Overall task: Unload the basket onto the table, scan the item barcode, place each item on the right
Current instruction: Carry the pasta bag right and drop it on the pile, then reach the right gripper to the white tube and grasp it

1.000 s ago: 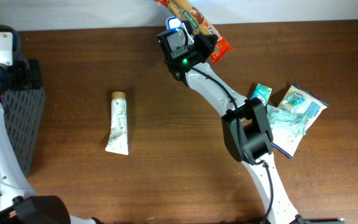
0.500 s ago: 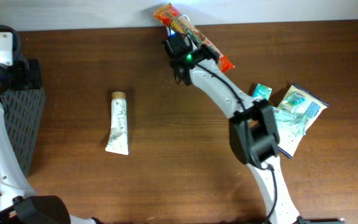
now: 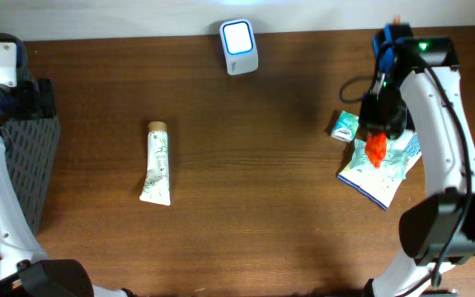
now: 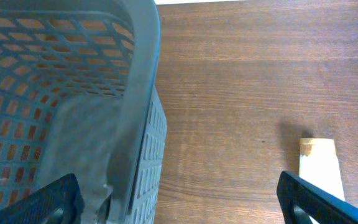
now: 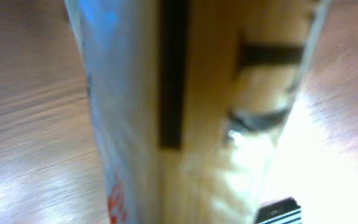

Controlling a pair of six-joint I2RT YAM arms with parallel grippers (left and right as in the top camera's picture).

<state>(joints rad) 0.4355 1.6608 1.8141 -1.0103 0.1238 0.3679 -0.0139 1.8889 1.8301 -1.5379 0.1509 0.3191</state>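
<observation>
Overhead: R end effector (image 3: 381, 124) clamps orange snack wrapper (image 3: 375, 150); L end effector (image 4: 182, 202) wide open.

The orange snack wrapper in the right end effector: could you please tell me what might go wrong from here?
The orange snack wrapper hangs from the shut right end effector over the white and green pouch; released here, it would likely land on it and get mixed up. Lowering could nudge the small green packet. The right wrist view shows mostly blurred wrapper, so placement is hard to check.
</observation>
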